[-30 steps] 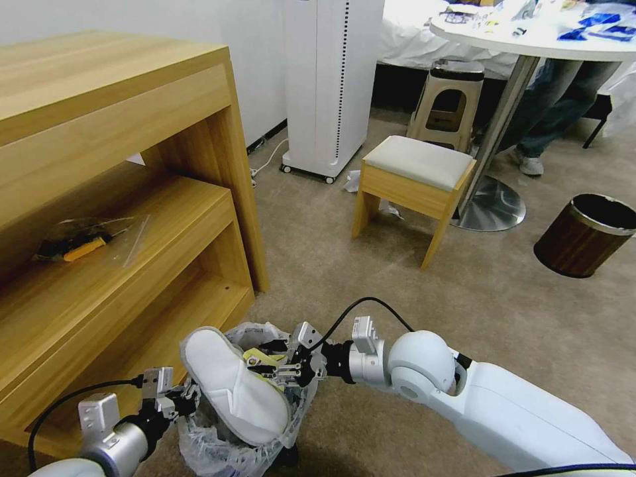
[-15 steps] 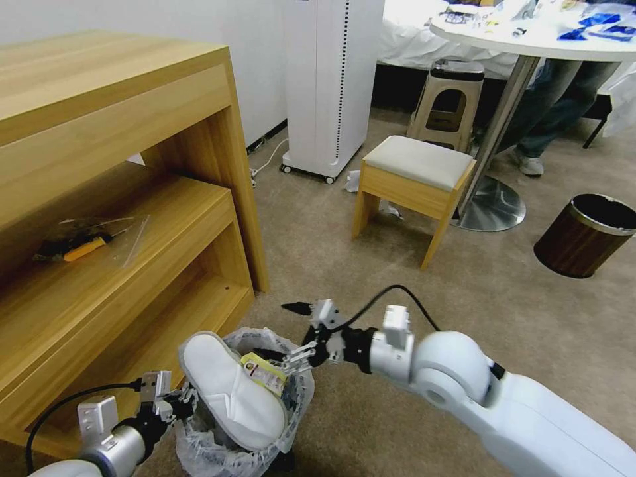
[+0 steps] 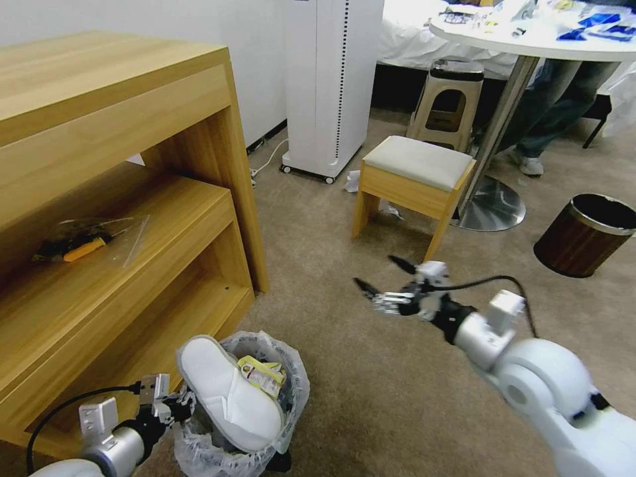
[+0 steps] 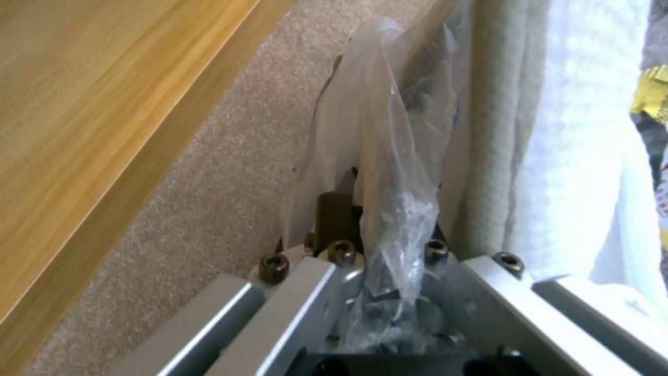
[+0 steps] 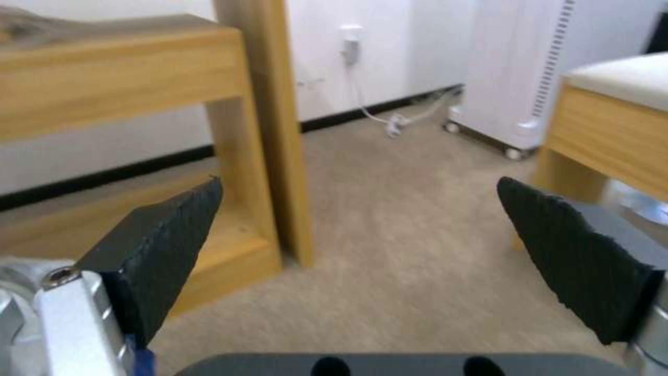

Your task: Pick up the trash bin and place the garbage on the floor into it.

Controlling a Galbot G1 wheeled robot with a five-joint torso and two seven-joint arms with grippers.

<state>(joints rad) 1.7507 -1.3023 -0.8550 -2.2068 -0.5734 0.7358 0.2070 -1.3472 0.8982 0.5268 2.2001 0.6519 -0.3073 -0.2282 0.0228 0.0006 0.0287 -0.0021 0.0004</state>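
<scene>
Nearest to me, low on my left side, my left gripper (image 3: 173, 405) pinches the rim of the trash bin (image 3: 295, 391) where the crinkly plastic liner (image 4: 390, 172) folds over it; the left wrist view shows the bag drawn down between my closed fingers, with the wooden shelf unit (image 3: 119, 199) just beside. The bin stands on the tan carpet (image 3: 371, 397) at the foot of that shelf, and inside it lie a white slipper (image 3: 228, 391), long axis tilted from the near rim up toward the shelf, and a yellow wrapper (image 3: 260, 375) touching the slipper's far side. Farther out and to the right, my right gripper (image 3: 383, 281) hovers over bare carpet, well apart from the bin, its two black pads (image 5: 167, 245) spread wide with nothing between them; it points toward the open carpet between the shelf unit and the wooden stool (image 3: 414, 185). Beyond it, a scrap of crumpled paper (image 3: 352, 180) lies on the carpet beside the stool's near leg, ahead of the open fingers, so my right arm is judged the nearer for reaching it. A brown wood-grain bin (image 3: 586, 233) stands far right, near the round table's base (image 3: 493, 205).
</scene>
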